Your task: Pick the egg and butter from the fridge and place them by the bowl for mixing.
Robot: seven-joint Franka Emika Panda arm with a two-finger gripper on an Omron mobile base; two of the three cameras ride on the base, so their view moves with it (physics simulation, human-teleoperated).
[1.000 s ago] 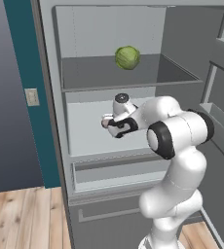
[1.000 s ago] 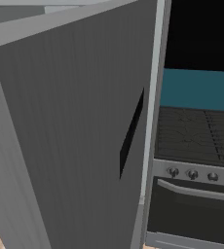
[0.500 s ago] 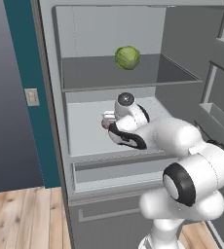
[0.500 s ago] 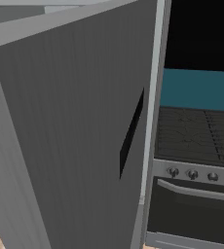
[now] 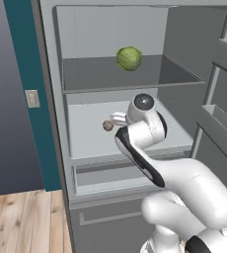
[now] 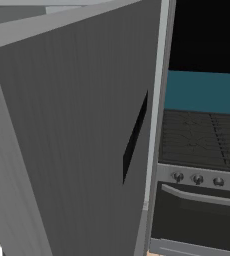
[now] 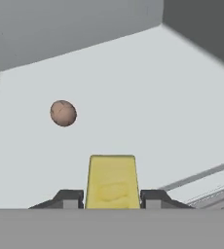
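1. On my hand view the two-finger gripper is clamped on the small yellow rectangular butter block, one dark finger tip at each side of it.
2. The small reddish-brown egg lies on the pale shelf floor, apart from the butter.
3. From the left base view my arm reaches into the tall grey fridge at its middle shelf; the egg sits just left of the hand.
4. A large green cabbage ball rests on the shelf above.
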